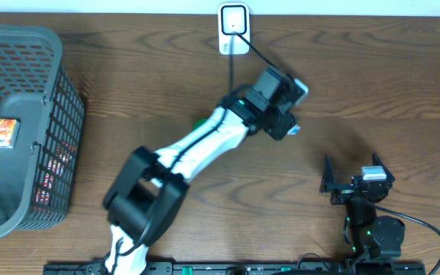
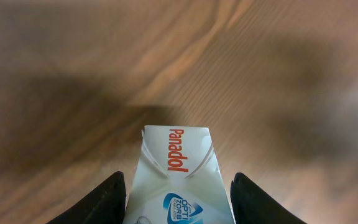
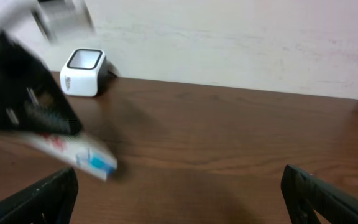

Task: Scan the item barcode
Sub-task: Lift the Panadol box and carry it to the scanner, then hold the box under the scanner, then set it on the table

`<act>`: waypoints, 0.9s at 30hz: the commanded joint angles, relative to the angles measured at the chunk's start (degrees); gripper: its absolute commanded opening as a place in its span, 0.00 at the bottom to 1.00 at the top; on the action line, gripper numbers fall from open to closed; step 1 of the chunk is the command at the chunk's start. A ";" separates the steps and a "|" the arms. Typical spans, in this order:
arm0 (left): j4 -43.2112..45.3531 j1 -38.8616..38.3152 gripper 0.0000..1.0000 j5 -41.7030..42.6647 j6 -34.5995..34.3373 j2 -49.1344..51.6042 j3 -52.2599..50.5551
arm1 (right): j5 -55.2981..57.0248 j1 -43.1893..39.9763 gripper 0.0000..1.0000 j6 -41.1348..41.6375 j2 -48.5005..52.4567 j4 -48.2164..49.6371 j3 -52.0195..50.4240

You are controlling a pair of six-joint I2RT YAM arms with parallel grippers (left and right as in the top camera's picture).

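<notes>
Pinches the Panadol box (image 2: 179, 155) between the left gripper (image 2: 178, 182) fingers, its end jutting past the tips, near the barcode scanner (image 1: 234, 29). Holds the right gripper (image 1: 352, 174) spread wide, well apart.

Overhead looks straight down over the worktop (image 1: 373, 84). Left wrist sits close above the box (image 2: 179, 180); right wrist, low, faces the wall (image 3: 229, 43) and shares it.

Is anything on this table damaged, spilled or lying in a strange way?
Nothing stands out. The Panadol box shows no dent on its visible end and sits straight in the left tool, near the white scanner. The right tool stands open, holding nothing. No spill shows on the table.
</notes>
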 commanded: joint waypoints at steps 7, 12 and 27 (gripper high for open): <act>-7.26 -1.57 0.64 -15.61 -0.42 5.75 0.15 | 0.31 0.61 0.99 0.92 -0.26 -0.17 -0.09; -11.82 -1.57 0.77 -18.56 -0.02 4.59 0.15 | 0.31 0.61 0.99 0.92 -0.26 -0.17 -0.09; -16.15 -0.09 0.79 -19.82 -0.39 -16.59 0.22 | 0.31 0.61 0.99 0.92 -0.26 -0.17 -0.09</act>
